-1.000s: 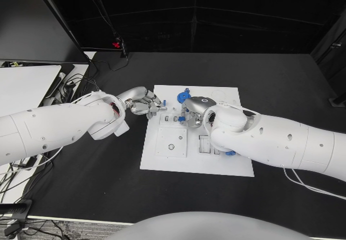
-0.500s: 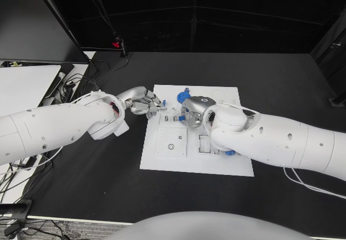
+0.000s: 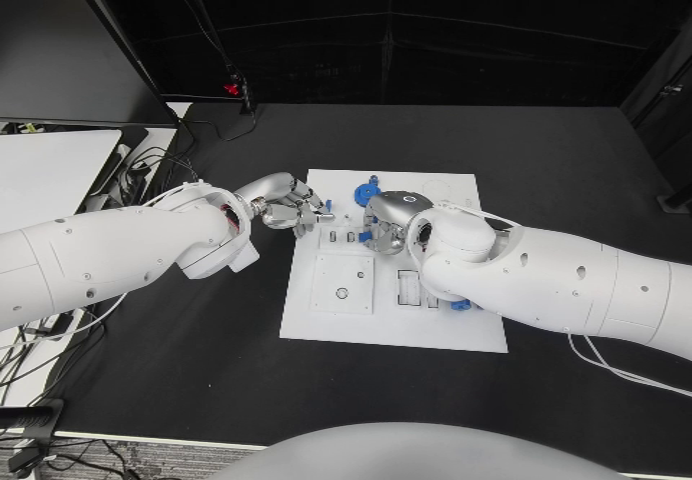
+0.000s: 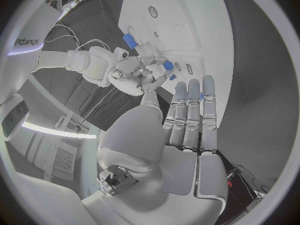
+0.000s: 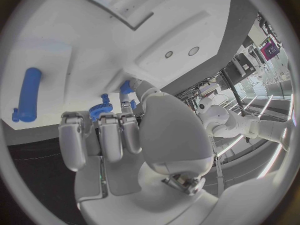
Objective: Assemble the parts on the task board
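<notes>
Both white arms reach in toward the middle and nearly meet. Left hand (image 3: 289, 208) sits just off the board's left edge, fingers straight and side by side, nothing in it. Right hand (image 3: 387, 222) is over the board, fingers curled down; can't tell if it's holding anything.

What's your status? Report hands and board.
Left hand empty, fingers straight, at task board edge. Right hand pinches blue part over board. Nothing blocking.
</notes>
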Robot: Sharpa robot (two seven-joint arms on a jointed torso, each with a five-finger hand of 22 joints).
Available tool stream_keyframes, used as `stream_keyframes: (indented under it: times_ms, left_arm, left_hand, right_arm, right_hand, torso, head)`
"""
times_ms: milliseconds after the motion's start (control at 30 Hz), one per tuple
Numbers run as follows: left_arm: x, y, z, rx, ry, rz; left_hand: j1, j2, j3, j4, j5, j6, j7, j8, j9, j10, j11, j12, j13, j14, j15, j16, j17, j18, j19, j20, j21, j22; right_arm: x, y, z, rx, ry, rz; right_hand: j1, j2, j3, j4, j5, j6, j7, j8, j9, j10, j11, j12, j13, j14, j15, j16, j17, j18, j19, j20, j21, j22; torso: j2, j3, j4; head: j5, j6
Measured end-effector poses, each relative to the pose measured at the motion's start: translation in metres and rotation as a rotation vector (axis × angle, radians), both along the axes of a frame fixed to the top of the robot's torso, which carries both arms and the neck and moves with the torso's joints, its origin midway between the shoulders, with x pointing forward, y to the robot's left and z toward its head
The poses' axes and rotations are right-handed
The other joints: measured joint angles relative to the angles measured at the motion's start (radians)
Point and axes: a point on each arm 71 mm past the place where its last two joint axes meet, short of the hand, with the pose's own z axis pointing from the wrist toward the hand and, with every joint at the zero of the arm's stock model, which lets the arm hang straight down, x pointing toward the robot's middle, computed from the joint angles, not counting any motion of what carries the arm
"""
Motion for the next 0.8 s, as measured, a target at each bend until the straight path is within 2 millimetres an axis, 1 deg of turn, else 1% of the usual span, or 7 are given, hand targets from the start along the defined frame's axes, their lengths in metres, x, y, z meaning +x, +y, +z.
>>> stream_keyframes:
  times_ms: [33,200,367,467,600,633,800]
  left_arm:
    - [0.0,0.0,0.0,0.0,0.0,-0.001]
    - [0.0,-0.004,0.0,-0.002,-0.001,-0.008]
    - [0.0,-0.01,0.0,-0.005,-0.003,-0.017]
    - [0.001,-0.014,0.0,-0.008,-0.008,-0.02]
    - [0.001,-0.019,0.0,-0.011,-0.015,-0.015]
    - [0.001,-0.02,0.0,-0.011,-0.017,-0.012]
    - [0.003,-0.026,-0.001,-0.01,-0.024,0.005]
  left_hand:
    - [0.0,0.0,0.0,0.0,0.0,0.0,0.0,0.0,0.0,0.0,0.0,0.0,0.0,0.0,0.0,0.0,0.0,0.0,0.0,0.0,0.0,0.0]
    - [0.0,0.0,0.0,0.0,0.0,0.0,0.0,0.0,0.0,0.0,0.0,0.0,0.0,0.0,0.0,0.0,0.0,0.0,0.0,0.0,0.0,0.0]
    - [0.0,0.0,-0.001,0.001,0.0,0.0,0.0,0.004,0.001,0.0,0.0,0.0,0.0,0.0,0.0,0.0,0.0,0.0,0.0,0.0,0.0,0.0]
    - [0.0,0.0,-0.011,0.002,0.0,0.0,0.0,0.004,0.002,0.006,-0.006,0.0,0.0,0.0,0.0,0.0,0.001,0.0,0.0,0.0,0.0,0.002]
    - [-0.055,-0.009,-0.04,0.003,-0.013,0.0,0.0,0.009,0.002,0.013,-0.002,0.0,0.002,0.004,-0.004,0.0,0.001,0.0,0.004,-0.004,0.0,0.005]
    - [-0.066,-0.013,-0.044,0.002,-0.013,0.0,0.0,0.009,0.002,0.013,-0.002,0.0,0.003,0.004,-0.004,-0.001,0.001,0.0,0.004,-0.004,0.0,0.005]
    - [-0.078,-0.025,-0.05,0.003,-0.013,0.0,0.0,0.009,0.003,0.013,-0.002,0.0,0.004,0.004,-0.004,-0.004,0.001,0.0,0.004,-0.004,0.0,0.006]
  right_arm:
    - [0.0,0.0,0.0,0.002,-0.001,0.0]
    - [-0.002,-0.005,-0.001,0.02,-0.01,0.001]
    - [-0.008,-0.018,-0.002,0.048,-0.02,0.005]
    - [-0.013,-0.025,0.003,0.077,-0.036,0.014]
    - [-0.019,-0.028,0.016,0.121,-0.07,0.039]
    - [-0.02,-0.029,0.02,0.131,-0.078,0.045]
    - [-0.026,-0.029,0.028,0.174,-0.102,0.074]
  right_hand:
    - [-0.006,0.0,0.0,0.0,0.0,0.006,-0.001,-0.005,-0.005,0.0,0.0,0.0,0.0,-0.003,-0.003,0.0,0.0,0.0,0.003,-0.003,0.0,0.0]
    - [-0.009,-0.002,0.0,0.0,-0.006,0.01,-0.002,-0.014,-0.005,-0.004,-0.004,0.0,0.0,0.001,-0.007,0.0,0.0,0.0,0.001,-0.005,0.0,0.0]
    - [-0.013,-0.006,0.0,0.0,-0.006,0.019,-0.002,-0.021,-0.011,-0.004,-0.004,0.0,0.0,0.001,-0.007,0.0,0.0,0.0,-0.001,-0.007,0.0,0.0]
    - [-0.013,-0.006,0.0,0.0,-0.009,0.021,-0.003,-0.024,-0.011,-0.004,-0.004,0.0,0.0,0.001,-0.006,0.0,0.0,0.0,-0.001,-0.007,0.0,0.0]
    - [-0.015,-0.008,0.0,0.0,-0.012,0.022,-0.003,-0.026,-0.011,-0.003,-0.004,0.0,0.0,0.001,-0.006,0.0,0.0,0.0,-0.001,-0.007,0.0,0.0]
    - [-0.017,-0.01,0.0,0.0,-0.012,0.022,-0.003,-0.026,-0.011,0.0,-0.007,0.0,0.0,0.001,-0.006,0.0,0.0,0.0,-0.001,-0.007,0.0,0.0]
    - [-0.017,-0.01,0.0,0.0,-0.012,0.031,-0.005,-0.029,-0.011,0.0,-0.007,0.0,0.0,0.001,-0.006,0.0,0.0,0.0,-0.001,-0.007,0.0,0.0]
  torso:
    - [0.0,0.0,0.0]
    - [0.0,0.0003,0.0]
    - [0.0,0.0002,0.0]
    - [0.0,-0.0006,0.0]
    - [-0.001,-0.0014,-0.0004]
    - [-0.001,-0.0014,-0.001]
    - [0.0,-0.0009,-0.0012]
  head:
    - [0.0,0.0]
    - [0.0,0.001]
    - [0.002,0.003]
    - [0.003,0.003]
    - [0.003,0.004]
    - [0.003,0.004]
    - [0.002,0.002]
